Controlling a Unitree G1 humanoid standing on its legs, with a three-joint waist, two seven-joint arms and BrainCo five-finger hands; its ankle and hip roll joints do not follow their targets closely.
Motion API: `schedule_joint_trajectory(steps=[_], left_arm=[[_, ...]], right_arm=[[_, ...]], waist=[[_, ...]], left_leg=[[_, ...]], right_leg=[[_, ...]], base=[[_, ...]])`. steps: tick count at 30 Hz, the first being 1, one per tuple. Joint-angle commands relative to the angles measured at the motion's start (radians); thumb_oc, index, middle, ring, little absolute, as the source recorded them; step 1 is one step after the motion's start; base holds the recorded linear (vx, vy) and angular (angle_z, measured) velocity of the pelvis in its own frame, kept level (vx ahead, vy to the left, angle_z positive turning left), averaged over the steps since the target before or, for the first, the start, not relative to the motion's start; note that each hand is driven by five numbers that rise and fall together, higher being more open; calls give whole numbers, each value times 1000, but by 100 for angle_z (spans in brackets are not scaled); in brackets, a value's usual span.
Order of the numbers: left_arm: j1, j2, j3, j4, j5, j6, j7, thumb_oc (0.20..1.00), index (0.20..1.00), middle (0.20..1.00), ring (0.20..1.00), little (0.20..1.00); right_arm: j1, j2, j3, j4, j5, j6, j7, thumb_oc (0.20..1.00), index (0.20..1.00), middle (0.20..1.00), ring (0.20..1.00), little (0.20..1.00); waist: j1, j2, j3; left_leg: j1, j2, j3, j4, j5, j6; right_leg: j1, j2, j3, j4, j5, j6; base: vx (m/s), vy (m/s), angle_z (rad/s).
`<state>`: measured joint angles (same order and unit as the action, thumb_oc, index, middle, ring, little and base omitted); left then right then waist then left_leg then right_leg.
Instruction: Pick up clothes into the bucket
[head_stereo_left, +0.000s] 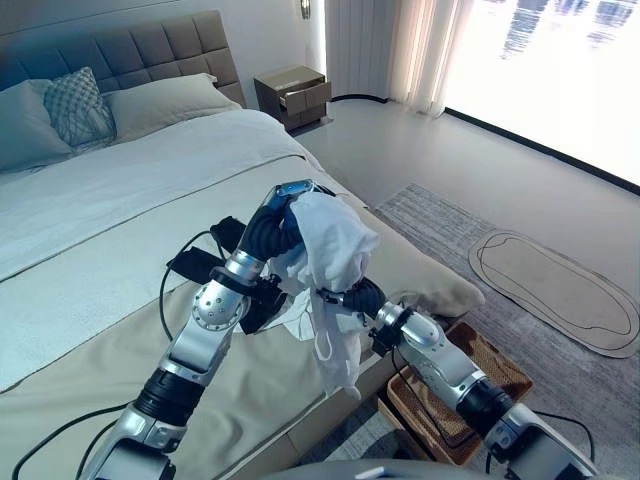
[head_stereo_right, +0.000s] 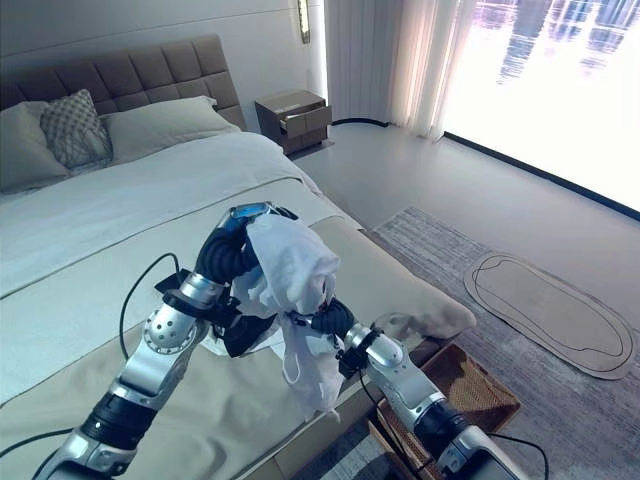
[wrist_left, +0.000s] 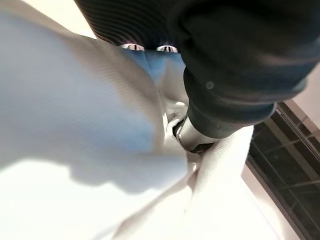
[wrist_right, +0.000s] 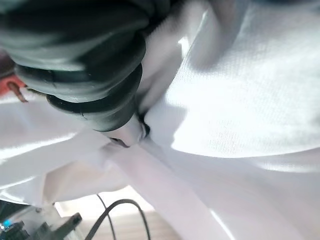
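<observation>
Left hand (head_stereo_left: 283, 222) buried in white garment (head_stereo_left: 330, 250), fingers unreadable; right hand (head_stereo_left: 352, 297) likewise. Mid-lift above bed (head_stereo_left: 100, 250). Next: carry toward basket (head_stereo_left: 500, 370), four o'clock, then release.

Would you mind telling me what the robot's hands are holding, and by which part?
The white cloth garment hangs bunched over the left hand; the right hand is buried in it; exact grip points cannot be told.

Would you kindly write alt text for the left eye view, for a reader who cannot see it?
A white cloth garment hangs above the edge of a beige-covered bed, draped over the left robot hand with the right robot hand buried in its folds. A brown woven basket sits on the floor beside the bed.
</observation>
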<state>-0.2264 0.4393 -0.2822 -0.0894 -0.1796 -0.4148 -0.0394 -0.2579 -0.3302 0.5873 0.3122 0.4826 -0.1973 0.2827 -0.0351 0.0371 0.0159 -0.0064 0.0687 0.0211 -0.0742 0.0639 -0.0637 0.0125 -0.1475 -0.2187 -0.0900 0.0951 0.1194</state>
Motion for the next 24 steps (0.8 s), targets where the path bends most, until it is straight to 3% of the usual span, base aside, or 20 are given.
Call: schedule_joint_trajectory(steps=[1, 2, 3, 4, 15, 21, 24], left_arm=[[-7, -12, 102, -1, -47, -71, 57, 200, 200, 200, 200, 200], [9, -21, 115, 12, -43, -73, 67, 260, 260, 260, 260, 260], [10, -22, 114, 11, -42, -73, 67, 922, 922, 922, 922, 922], [34, -31, 134, 31, -34, -75, 81, 1000, 1000, 1000, 1000, 1000], [145, -54, 226, 180, -17, -63, 110, 1000, 1000, 1000, 1000, 1000], [242, -77, 250, 268, -85, -40, 58, 1000, 1000, 1000, 1000, 1000], [297, -83, 262, 323, -112, -29, 26, 1000, 1000, 1000, 1000, 1000]], right_arm=[[41, 19, -106, -79, 114, -67, 33, 200, 200, 200, 200, 200], [64, 16, -133, -83, 139, -68, 37, 200, 200, 200, 200, 200], [66, 15, -134, -84, 140, -68, 37, 200, 200, 200, 200, 200], [100, 10, -179, -93, 175, -74, 41, 200, 200, 200, 200, 200], [224, -32, -506, -94, 123, -154, -91, 200, 200, 200, 200, 200], [205, -5, -665, -94, 161, -208, -185, 200, 200, 200, 200, 200], [189, -38, -736, -96, 82, -230, -261, 200, 200, 200, 200, 200]], waist=[[16, -86, 0], [14, -87, 2], [15, -87, 1], [13, -87, 1], [-2, -94, -4], [-2, -94, 3], [1, -92, 9]], left_leg=[[-22, -8, -22, 91, -80, -6], [-22, -8, -21, 91, -80, -7], [-22, -8, -22, 91, -80, -7], [-23, -7, -22, 92, -80, -7], [-28, -8, -18, 92, -83, -6], [-31, -9, -19, 97, -87, -2], [-35, -13, -19, 99, -90, 2]], right_leg=[[12, -71, 27, 30, -22, 58], [11, -71, 27, 31, -22, 58], [11, -71, 27, 31, -22, 58], [11, -71, 28, 31, -22, 58], [7, -67, 29, 30, -22, 60], [3, -66, 35, 32, -22, 59], [0, -69, 39, 37, -24, 60]], base=[[0, 0, 0], [0, 0, 0], [0, 0, 0], [0, 0, 0], [0, 0, 0], [1, -3, -1], [0, 0, 0]])
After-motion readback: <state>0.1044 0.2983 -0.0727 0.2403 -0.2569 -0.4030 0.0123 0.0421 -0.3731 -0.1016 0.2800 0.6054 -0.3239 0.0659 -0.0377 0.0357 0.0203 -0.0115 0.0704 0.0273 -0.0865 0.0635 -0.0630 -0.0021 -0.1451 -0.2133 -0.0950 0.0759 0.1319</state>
